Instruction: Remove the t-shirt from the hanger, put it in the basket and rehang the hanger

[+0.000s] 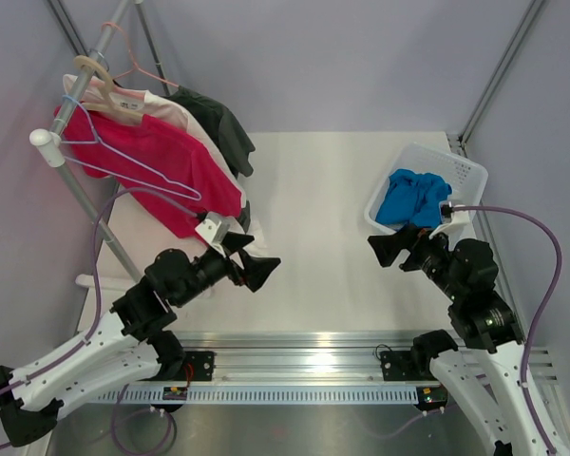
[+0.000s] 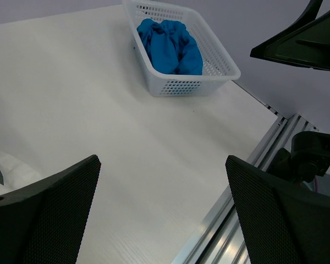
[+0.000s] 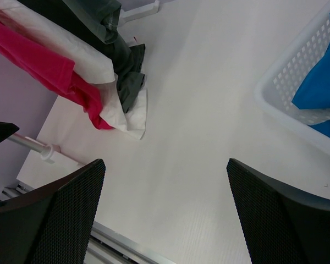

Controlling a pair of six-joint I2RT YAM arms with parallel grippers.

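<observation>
The bright blue t-shirt lies crumpled in a white basket at the right of the table. It also shows in the left wrist view and at the right edge of the right wrist view. The pale-blue wire hanger hangs bare on the rack at the left, in front of a magenta shirt. My left gripper is open and empty over the table below the rack, also in its wrist view. My right gripper is open and empty just left of the basket, also in its wrist view.
The slanted clothes rack carries a magenta shirt, a white shirt and a dark grey-green shirt. A wooden hanger and a pink wire hanger hang there too. An aluminium rail runs along the near edge.
</observation>
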